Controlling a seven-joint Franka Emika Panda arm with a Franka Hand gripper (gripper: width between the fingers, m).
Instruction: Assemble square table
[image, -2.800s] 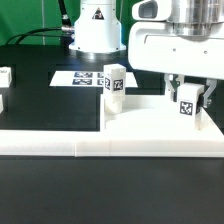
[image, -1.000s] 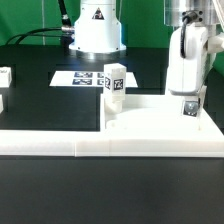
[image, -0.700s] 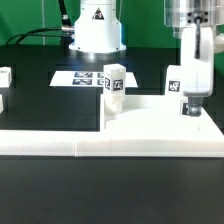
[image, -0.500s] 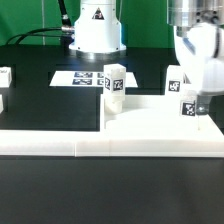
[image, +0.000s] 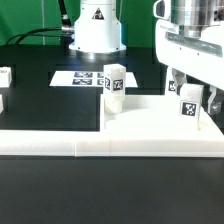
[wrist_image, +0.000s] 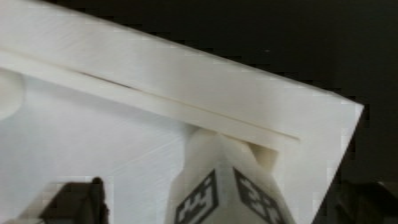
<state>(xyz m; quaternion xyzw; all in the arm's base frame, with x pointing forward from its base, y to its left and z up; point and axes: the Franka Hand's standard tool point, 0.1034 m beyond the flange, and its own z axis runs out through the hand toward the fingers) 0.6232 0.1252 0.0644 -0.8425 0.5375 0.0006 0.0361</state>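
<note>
The square table's white panel (image: 150, 122) lies flat at the exterior view's right. One tagged white leg (image: 115, 85) stands upright at its far left corner. A second tagged leg (image: 188, 108) stands upright near the panel's right edge. My gripper (image: 191, 103) hangs straight over this leg with a finger on each side. In the wrist view the leg (wrist_image: 235, 192) sits between the dark fingers (wrist_image: 75, 203) with a gap on each side, so the gripper is open around it. A further tag (image: 171, 88) peeks out behind the gripper.
The long white L-shaped rail (image: 60, 146) runs along the panel's near side. The marker board (image: 82, 78) lies behind on the black table. Two more white legs (image: 4, 76) lie at the exterior view's far left. The robot base (image: 96, 30) stands at the back.
The gripper has turned about its vertical axis from side-on back to facing the camera, staying over the right leg. The leg and panel have stayed in place.
</note>
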